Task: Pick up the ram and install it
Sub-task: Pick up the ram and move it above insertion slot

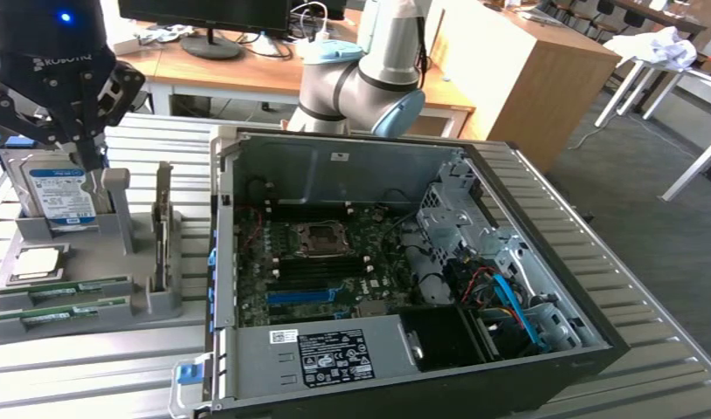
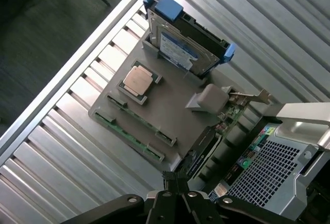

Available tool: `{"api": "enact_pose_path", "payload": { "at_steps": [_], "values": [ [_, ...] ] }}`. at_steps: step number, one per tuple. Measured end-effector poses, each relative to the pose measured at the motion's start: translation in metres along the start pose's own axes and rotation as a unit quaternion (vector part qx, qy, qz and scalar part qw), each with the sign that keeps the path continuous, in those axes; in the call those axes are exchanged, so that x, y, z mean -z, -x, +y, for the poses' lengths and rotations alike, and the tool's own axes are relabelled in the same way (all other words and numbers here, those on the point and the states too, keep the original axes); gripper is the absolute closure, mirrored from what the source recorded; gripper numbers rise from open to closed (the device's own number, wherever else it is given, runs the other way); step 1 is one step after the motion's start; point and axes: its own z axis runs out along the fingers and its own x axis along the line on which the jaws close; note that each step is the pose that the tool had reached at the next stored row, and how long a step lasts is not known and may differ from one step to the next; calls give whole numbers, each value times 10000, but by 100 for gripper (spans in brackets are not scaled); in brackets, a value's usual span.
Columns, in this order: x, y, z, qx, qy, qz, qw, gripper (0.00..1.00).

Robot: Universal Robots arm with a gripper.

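Observation:
Two green ram sticks lie on edge in the slots of a grey holder, one behind the other. The wrist view shows the same sticks along the holder's edge. My black gripper hangs above the holder's back end, by the hard drive and well above the ram. Its fingertips meet, shut, with nothing between them.
A silver hard drive with a blue-white label stands upright in the holder. A square processor lies beside it and an expansion card stands on edge. The open computer case with its motherboard sits at the exterior view's right on the slatted metal table.

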Motion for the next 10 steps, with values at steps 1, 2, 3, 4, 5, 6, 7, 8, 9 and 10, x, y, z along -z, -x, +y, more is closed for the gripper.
{"api": "enact_pose_path", "payload": {
  "at_steps": [1, 2, 3, 4, 5, 6, 7, 8, 9, 10],
  "values": [
    [1, -2, 2, 37, 1, 2, 10000, 90],
    [0, -4, 3, 76, 2, 4, 10000, 90],
    [0, -5, 4, 121, 3, 5, 9999, 90],
    [0, -6, 5, 165, 4, 7, 9999, 90],
    [1, -7, 5, 212, 5, 10, 9998, 90],
    [0, -8, 6, 264, 6, 12, 9997, 90],
    [1, -9, 7, 317, 8, 15, 9995, 90],
    [1, -9, 7, 371, 9, 18, 9993, 90],
    [1, -10, 7, 424, 10, 20, 9991, 90],
    [1, -10, 8, 479, 11, 22, 9988, 90]
  ]
}}
